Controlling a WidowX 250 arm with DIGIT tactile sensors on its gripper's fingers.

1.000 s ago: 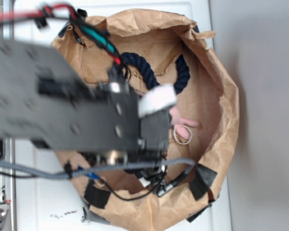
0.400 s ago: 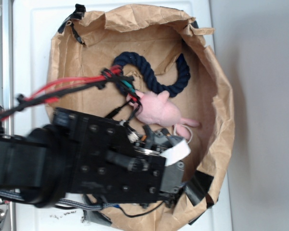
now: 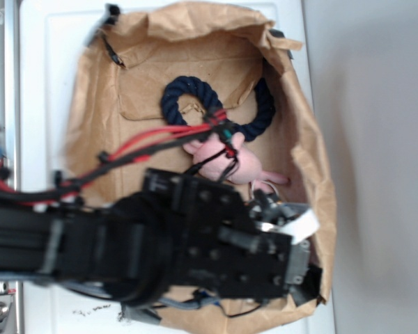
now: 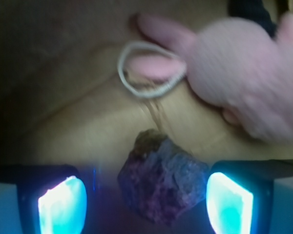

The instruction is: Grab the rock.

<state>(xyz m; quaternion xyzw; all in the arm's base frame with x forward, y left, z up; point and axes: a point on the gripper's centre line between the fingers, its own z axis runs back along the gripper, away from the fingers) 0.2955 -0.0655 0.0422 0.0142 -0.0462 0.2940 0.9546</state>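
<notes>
The rock point(image 4: 163, 180), a dark rough lump, lies on brown paper between my two glowing fingertips in the wrist view. My gripper point(image 4: 146, 202) is open, with its right pad point(image 4: 229, 202) close beside the rock and its left pad point(image 4: 62, 204) farther off. In the exterior view the arm hides the rock; the gripper point(image 3: 292, 229) sits low in the paper bag's point(image 3: 320, 174) lower right part. The pink plush toy point(image 4: 244, 83) lies just beyond the rock, also showing as the plush toy point(image 3: 244, 163) in the exterior view.
A dark navy rope ring point(image 3: 195, 97) curls in the bag's upper half. A white loop point(image 4: 149, 68) rests beside the plush toy's leg. The crumpled bag walls rise close around the gripper on the right and bottom. Red cables point(image 3: 146, 142) cross the bag.
The arm has swung from the upper left down toward the bag's lower right, uncovering the plush toy and the rope ring. The gripper now sits lower and further right.
</notes>
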